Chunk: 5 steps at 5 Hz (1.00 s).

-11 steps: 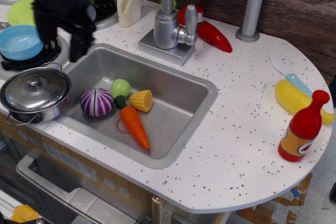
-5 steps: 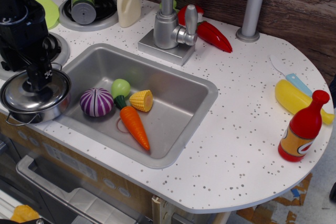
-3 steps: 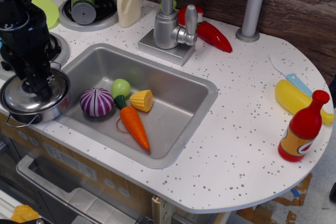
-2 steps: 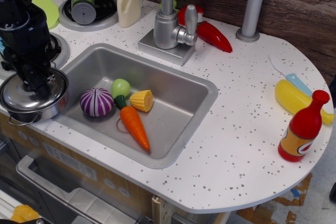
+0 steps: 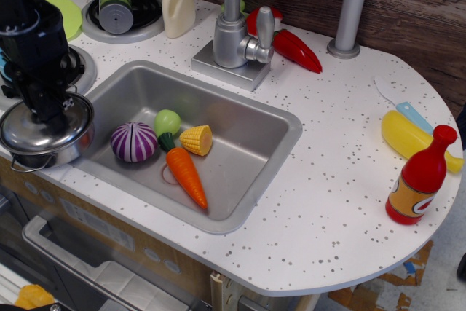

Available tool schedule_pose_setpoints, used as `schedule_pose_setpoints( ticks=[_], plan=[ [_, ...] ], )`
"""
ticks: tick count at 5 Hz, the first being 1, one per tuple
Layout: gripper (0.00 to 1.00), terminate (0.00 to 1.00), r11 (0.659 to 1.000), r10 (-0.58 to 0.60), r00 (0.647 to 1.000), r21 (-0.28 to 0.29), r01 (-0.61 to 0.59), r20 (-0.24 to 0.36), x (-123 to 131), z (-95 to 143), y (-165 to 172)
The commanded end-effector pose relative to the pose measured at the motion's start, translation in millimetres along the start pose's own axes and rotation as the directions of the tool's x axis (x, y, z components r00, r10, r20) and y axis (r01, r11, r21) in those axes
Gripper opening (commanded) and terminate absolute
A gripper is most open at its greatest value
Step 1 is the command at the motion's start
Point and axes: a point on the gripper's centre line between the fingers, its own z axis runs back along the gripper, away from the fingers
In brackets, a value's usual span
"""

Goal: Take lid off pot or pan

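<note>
The shiny steel lid (image 5: pixel 33 135) sits on the small steel pot (image 5: pixel 45 156) at the counter's front left corner, left of the sink. One wire loop handle (image 5: pixel 26 167) shows at the pot's front. My black gripper (image 5: pixel 45 112) comes down from above onto the lid's centre. Its fingers stand close together where the knob is, and they hide the knob. The lid still rests on the pot, a little tilted.
The sink (image 5: pixel 247 172) holds a purple onion (image 5: pixel 134 142), a green vegetable (image 5: pixel 167 121), corn (image 5: pixel 196 139) and a carrot (image 5: pixel 187 177). Behind are the lime-green plate (image 5: pixel 65 14), a can (image 5: pixel 114 7), a white bottle (image 5: pixel 178 2) and the faucet (image 5: pixel 234 27). A red bottle (image 5: pixel 418 178) and a banana (image 5: pixel 408 138) are at right.
My gripper came down from above the stove onto the lid's centre and stayed there. Lid and pot have shifted slightly left with it.
</note>
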Motion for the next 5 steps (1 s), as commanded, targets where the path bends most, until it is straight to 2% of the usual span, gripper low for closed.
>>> schedule_pose_setpoints(
  ticks=[1, 2, 3, 4, 5],
  plan=[
    [0.00, 0.00, 0.999, -0.003, 1.000, 0.048, 0.003, -0.010, 13.0, 31.2, 8.3],
    [0.00, 0.00, 0.998, 0.018, 0.999, 0.059, -0.015, -0.044, 15.3, 52.4, 2.9],
    [0.00, 0.00, 0.998, 0.030, 0.998, 0.053, -0.028, -0.052, 20.4, 65.3, -6.8],
    [0.00, 0.00, 0.997, 0.076, 0.996, 0.029, -0.075, -0.051, 29.8, 75.4, -40.5],
    [0.00, 0.00, 0.994, 0.095, 0.995, -0.044, -0.096, -0.030, 34.9, 61.3, -84.7]
  ],
)
